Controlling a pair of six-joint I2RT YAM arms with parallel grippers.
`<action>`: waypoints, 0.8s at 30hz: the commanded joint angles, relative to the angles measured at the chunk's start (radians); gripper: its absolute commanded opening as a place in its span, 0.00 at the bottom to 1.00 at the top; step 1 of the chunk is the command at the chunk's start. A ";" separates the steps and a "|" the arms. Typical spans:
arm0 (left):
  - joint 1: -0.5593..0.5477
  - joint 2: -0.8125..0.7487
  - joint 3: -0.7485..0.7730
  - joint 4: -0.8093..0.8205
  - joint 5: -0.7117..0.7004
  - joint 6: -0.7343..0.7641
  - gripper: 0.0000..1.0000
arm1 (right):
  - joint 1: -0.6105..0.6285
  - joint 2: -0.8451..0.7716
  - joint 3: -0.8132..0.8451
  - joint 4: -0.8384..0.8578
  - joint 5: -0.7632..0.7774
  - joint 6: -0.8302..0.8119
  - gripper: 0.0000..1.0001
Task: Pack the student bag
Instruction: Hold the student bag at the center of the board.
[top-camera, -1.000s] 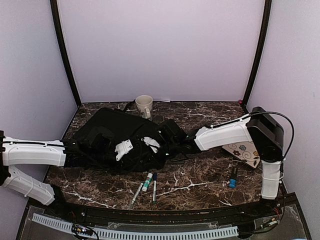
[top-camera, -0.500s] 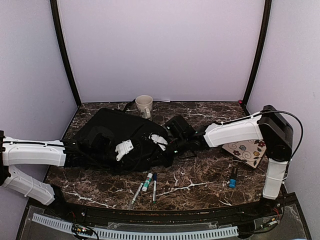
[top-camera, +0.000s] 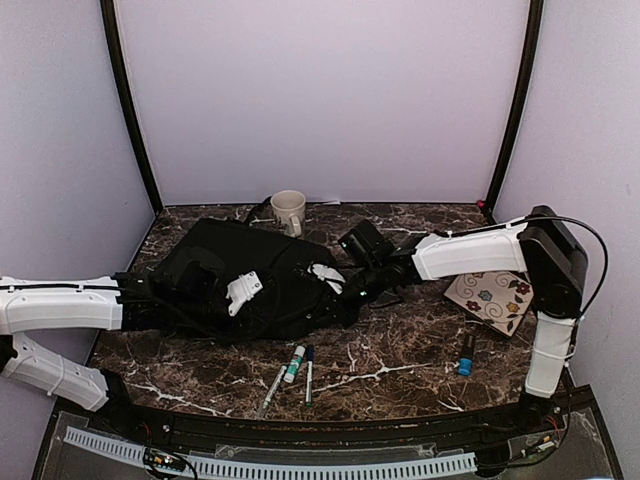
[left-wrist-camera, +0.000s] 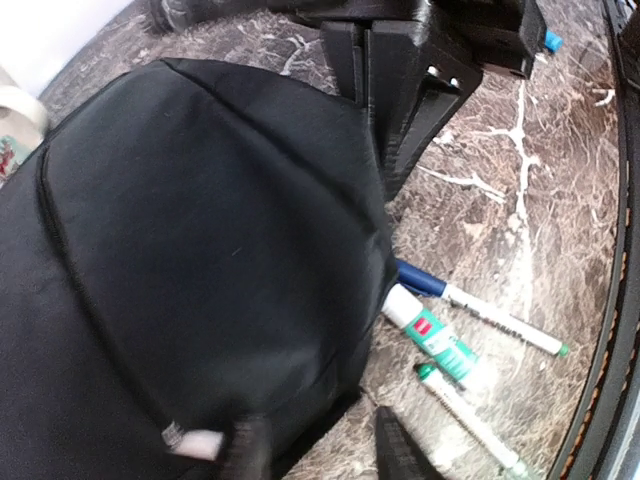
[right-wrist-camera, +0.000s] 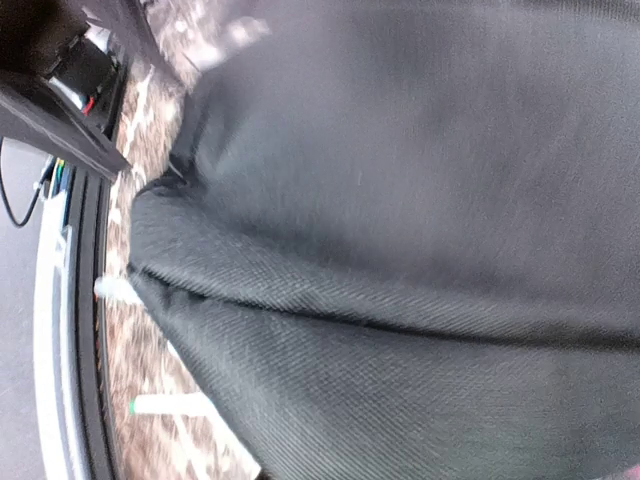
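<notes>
Left jaws (left-wrist-camera: 320, 455) stand a little apart in the left wrist view. The near edge of the bag (top-camera: 215, 255) lies between the fingers, not clamped as far as I can see (fingers blurred). Right jaws (top-camera: 350, 292) are closed tight at the bag's right end. The right wrist view is mostly black cloth, so I can't tell if any fabric is pinched.

The bag lies flat on the counter (top-camera: 400, 360), left of centre, long side across, one arm at each end. A mug (top-camera: 288, 210) sits just behind it. Two pens (top-camera: 295, 365) and a glue stick lie loose on the counter just in front of the bag, and a blue-capped marker (top-camera: 466, 355) lies well off to the right.

Step, my read: the bag is being positioned or opened. No open mouth is visible, so packing itself hasn't started.

Next move likely calls for:
- finding the zipper or flap edge
- one arm holding the opening up and steady
- the other arm going for the pens and glue stick, which lie close together and will need a careful pinch
</notes>
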 joint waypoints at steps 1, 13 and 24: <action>-0.010 -0.099 -0.020 -0.012 -0.012 -0.051 0.72 | -0.009 -0.008 0.024 -0.168 -0.069 0.040 0.00; -0.175 -0.062 -0.122 0.245 -0.112 0.154 0.86 | 0.034 0.117 0.162 -0.285 -0.223 0.089 0.00; -0.184 0.197 -0.103 0.397 -0.302 0.218 0.63 | 0.029 0.119 0.166 -0.323 -0.234 0.080 0.00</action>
